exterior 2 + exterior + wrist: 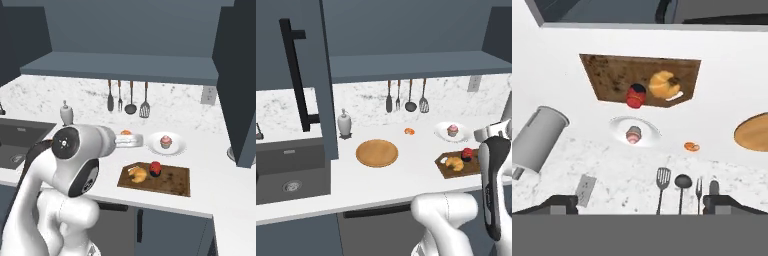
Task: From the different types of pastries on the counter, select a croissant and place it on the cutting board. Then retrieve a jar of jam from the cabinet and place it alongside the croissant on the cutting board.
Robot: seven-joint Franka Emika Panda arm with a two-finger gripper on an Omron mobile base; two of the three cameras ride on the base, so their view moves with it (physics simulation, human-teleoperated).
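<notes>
Croissant (138, 174) and jar of jam (155, 168) rest side by side on the cutting board (172, 181), which lies on the counter (220, 187). Gripper (640, 204) hangs above, well apart, fingers spread wide and empty. The pink-frosted cupcake (166, 142) sits on a white plate (179, 146) behind the board.

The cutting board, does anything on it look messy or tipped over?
No. The croissant and the jar of jam sit side by side on the cutting board, jar upright. Only the cabinet doors hang open.
</notes>
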